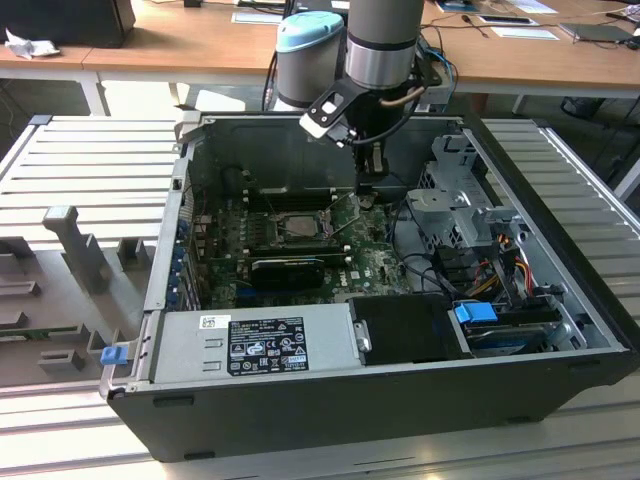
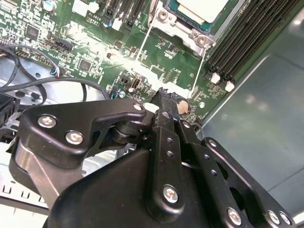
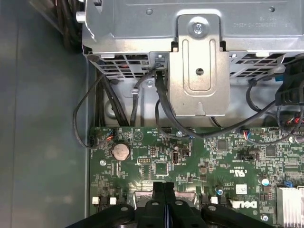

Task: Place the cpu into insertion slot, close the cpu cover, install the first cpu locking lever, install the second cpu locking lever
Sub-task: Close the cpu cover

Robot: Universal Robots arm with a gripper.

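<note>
Inside the open computer case (image 1: 560, 290), my gripper (image 1: 368, 192) hangs just above the green motherboard (image 1: 375, 262), on the exterior view's right of the CPU socket (image 1: 297, 228). In both wrist views the two black fingers are pressed together, at the gripper (image 2: 166, 95) and the gripper (image 3: 164, 186), with nothing visible between them. The cpu (image 2: 199, 7) lies flat in the socket with the cpu cover (image 2: 187, 31) around its edge. Two thin wire locking levers, one lever (image 2: 144, 45) and another lever (image 2: 199, 71), run out from the socket toward my fingertips.
A silver drive cage (image 3: 199, 71) with black cables (image 3: 161, 109) stands on the exterior view's right of the gripper. Memory slots (image 2: 247, 42) run beside the socket. A long black card (image 1: 290, 268) and the power supply (image 1: 260, 340) lie toward the case front. A coin battery (image 3: 120, 151) sits nearby.
</note>
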